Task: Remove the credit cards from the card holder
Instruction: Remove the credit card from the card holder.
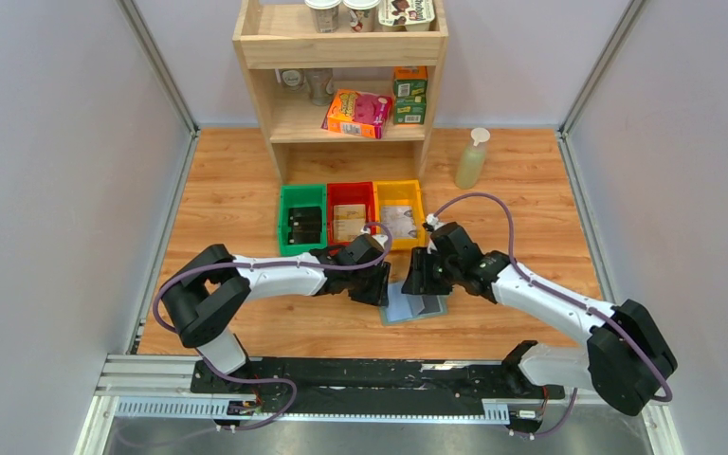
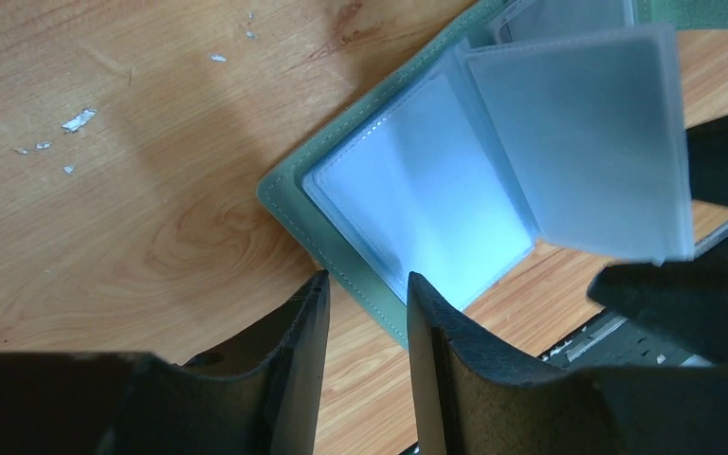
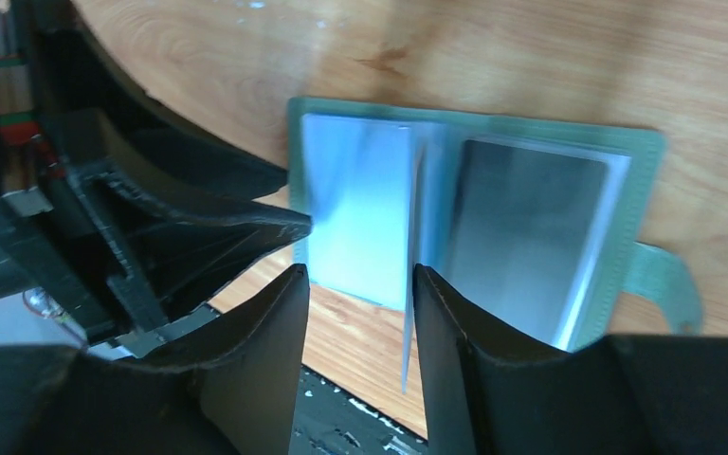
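The card holder [image 1: 415,306] lies open on the wooden table between both grippers, green-edged with pale blue clear sleeves [image 2: 417,209]. A dark card [image 3: 526,223] shows through the right-hand sleeve. One sleeve leaf [image 3: 408,284] stands up off the holder [image 3: 646,152], just inside my right gripper's right finger. My right gripper [image 3: 360,275] is open above the holder's near edge. My left gripper [image 2: 365,284] is open, its jaws on either side of the holder's green left edge [image 2: 289,204], apart from it. In the top view the left gripper [image 1: 376,284] and right gripper [image 1: 419,278] nearly meet.
Green [image 1: 302,224], red [image 1: 350,220] and yellow [image 1: 400,214] bins sit behind the holder. A wooden shelf [image 1: 341,57] with boxes stands at the back, a soap bottle [image 1: 471,159] to its right. The black base rail [image 1: 370,374] runs along the near edge.
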